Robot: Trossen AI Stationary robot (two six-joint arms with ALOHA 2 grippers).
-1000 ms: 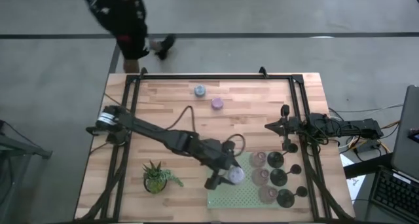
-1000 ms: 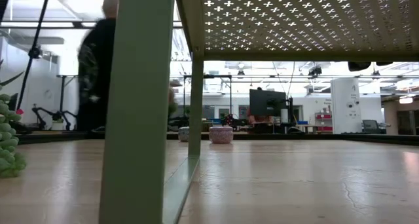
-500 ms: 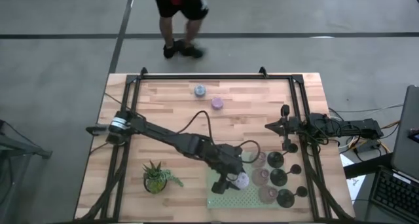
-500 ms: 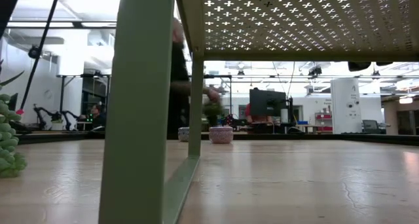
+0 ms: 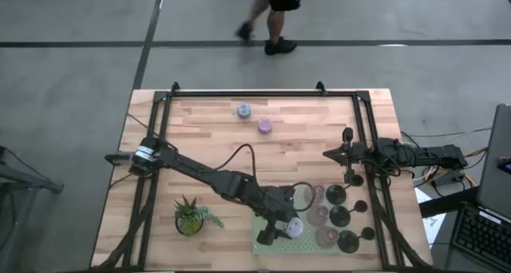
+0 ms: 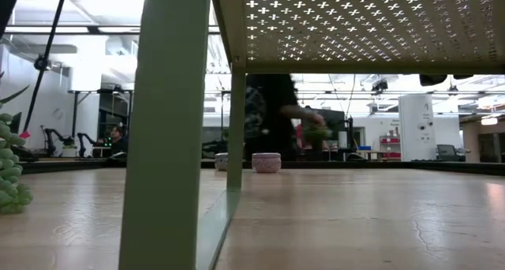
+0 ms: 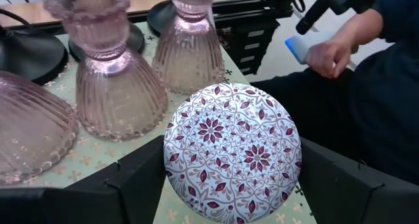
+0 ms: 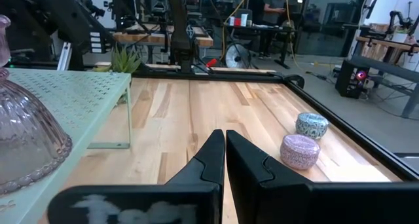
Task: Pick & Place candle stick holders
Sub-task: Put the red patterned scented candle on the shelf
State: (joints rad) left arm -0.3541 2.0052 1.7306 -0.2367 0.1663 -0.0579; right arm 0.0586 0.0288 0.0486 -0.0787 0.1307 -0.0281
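My left gripper [image 5: 284, 225] reaches over the pale green perforated stand [image 5: 270, 243] at the near right. It is shut on a short round lilac holder with a flower-patterned top [image 7: 232, 152]. Pink bell-shaped holders [image 7: 118, 93] and black round-based ones [image 5: 342, 215] stand on the stand just beyond it. A pale-blue round holder [image 5: 243, 109] and a lilac one [image 5: 264, 126] sit on the bare table at the far side. My right gripper [image 8: 225, 145] waits shut at the right edge, level above the table. My left gripper holds the round lilac holder by its side wall [image 7: 171, 160], pinched between the two fingers [image 7: 134, 178], one on each side. The fingers slant down from the table's left. The patterned top faces up, tilted toward the wrist. Whether its base rests on the stand does not show.
A small green potted plant [image 5: 190, 215] stands near the front left. The stand's leg [image 6: 166, 144] and shelf rise above the table in the low view. A black frame [image 5: 239, 92] rims the table. A person [image 5: 275, 9] walks past beyond the far edge.
My left gripper has carried the round lilac holder a little toward the table's near and right edges, farther over the green stand, sinking slightly. The person behind the table has walked from left to right.
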